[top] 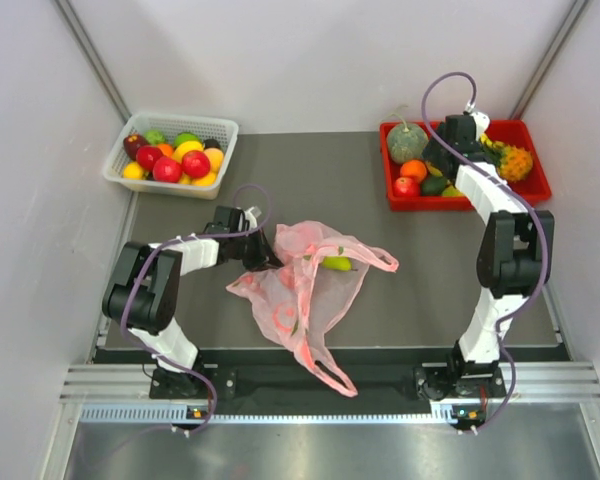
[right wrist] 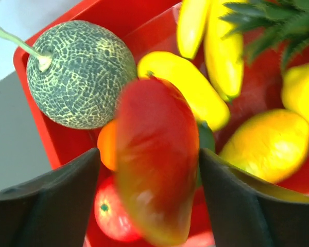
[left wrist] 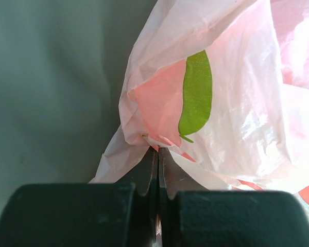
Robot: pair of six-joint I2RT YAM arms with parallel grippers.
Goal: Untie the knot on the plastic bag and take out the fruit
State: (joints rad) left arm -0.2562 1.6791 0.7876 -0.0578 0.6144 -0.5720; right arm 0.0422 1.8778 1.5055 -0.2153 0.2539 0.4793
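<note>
- left tool (top: pixel 264 252) (left wrist: pixel 158 167) is clenching a fold of the plastic bag (top: pixel 302 292) (left wrist: pixel 237 123), fingers pressed together on the film
- plastic bag is lying crumpled mid-table (top: pixel 420 285), just beside the left tool, one handle strip trailing toward the near edge
- green fruit (top: pixel 338 264) is sitting inside the bag
- right tool (top: pixel 448 143) (right wrist: pixel 149 154) is hovering over the red tray (top: pixel 528 190) (right wrist: pixel 67 141), released, fingers spread
- blurred red-yellow fruit (right wrist: pixel 154 159) is showing between them, gap on one side
- melon (top: pixel 407 143) (right wrist: pixel 77 72) is lying in the tray
</note>
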